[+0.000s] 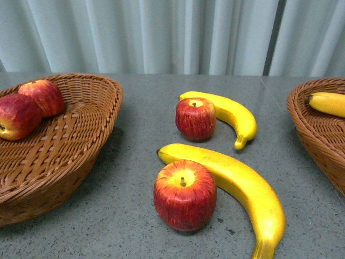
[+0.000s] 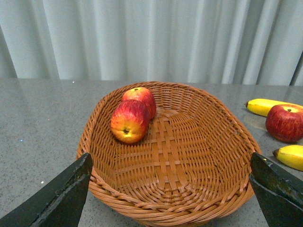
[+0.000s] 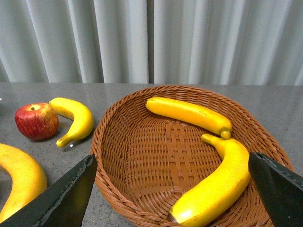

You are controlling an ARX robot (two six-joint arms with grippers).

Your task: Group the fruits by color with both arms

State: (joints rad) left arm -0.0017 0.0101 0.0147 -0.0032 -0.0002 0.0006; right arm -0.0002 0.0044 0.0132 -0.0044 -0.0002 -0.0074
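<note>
Grey speckled counter (image 1: pixel 135 162), pale curtain (image 1: pixel 161 32) behind.

Toward left edge of counter: left basket (image 1: pixel 64 189), oval wicker. Inside, at the far end: tilted apple (image 2: pixel 129 122), blossom end toward the wrist camera. Second apple (image 2: pixel 141 98) just behind it, touching.

Toward right edge: right basket (image 3: pixel 118 156), same weave. Inside: straight banana (image 3: pixel 189 114) across the far side, curved banana (image 3: pixel 218 184) along one wall. Tips close together, contact unclear.

Loose, mid-counter: far apple (image 1: pixel 195 118), upright, tucked into the inner curve of far banana (image 1: pixel 232 116). Closer to the front edge: near apple (image 1: pixel 185 195), upright, stem up, touching near banana (image 1: pixel 242 186) on its right flank.

Left gripper (image 2: pixel 170 158): jaws spread wide, facing the left basket, one black finger (image 2: pixel 61 198) to either side of the near rim.

Right gripper (image 3: pixel 171 158): jaws likewise wide, facing the right basket, dark fingers (image 3: pixel 274 189) framing its near rim.
</note>
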